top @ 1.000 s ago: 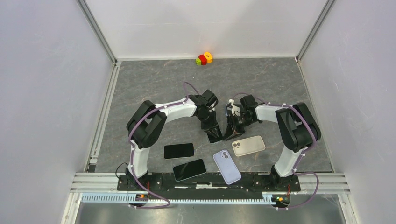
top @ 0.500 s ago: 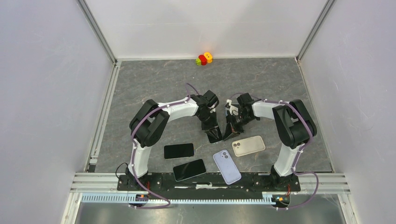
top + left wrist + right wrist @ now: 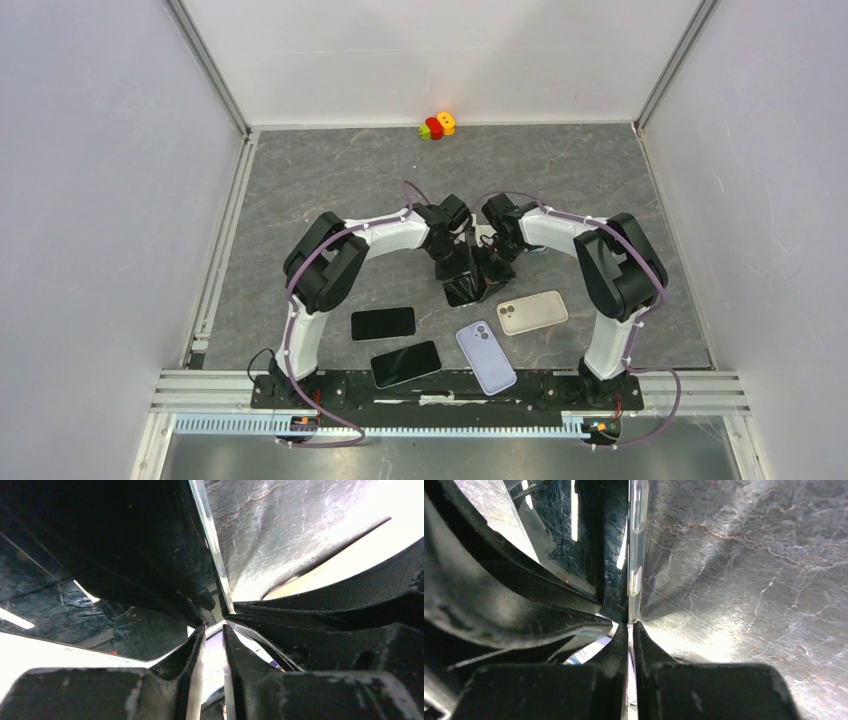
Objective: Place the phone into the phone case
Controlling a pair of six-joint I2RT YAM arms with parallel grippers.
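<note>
Two arms fold inward, meeting mid-worktop [image 3: 330, 170]; left gripper [image 3: 214, 629] stands slightly open at the clear phone case's corner and right gripper [image 3: 630, 625] pinches the case [image 3: 637, 540] rim beside the dark phone [image 3: 610, 540].

The counter [image 3: 330, 170] looks like grey veined stone, smooth with a dull sheen. The clear case [image 3: 636, 555] is glossy see-through plastic, and the phone [image 3: 125, 545] against it has a mirror-black glass face. Near the front edge, two black phones [image 3: 383, 323] [image 3: 405, 363] show glossy glass. The lilac case [image 3: 486, 357] is matt plastic, the beige case [image 3: 532, 312] satin. The fingers [image 3: 195, 660] are matt black, scuffed and rough. The arm shells [image 3: 385, 235] are smooth white plastic, and the front-edge rail [image 3: 200, 385] is brushed metal.
</note>
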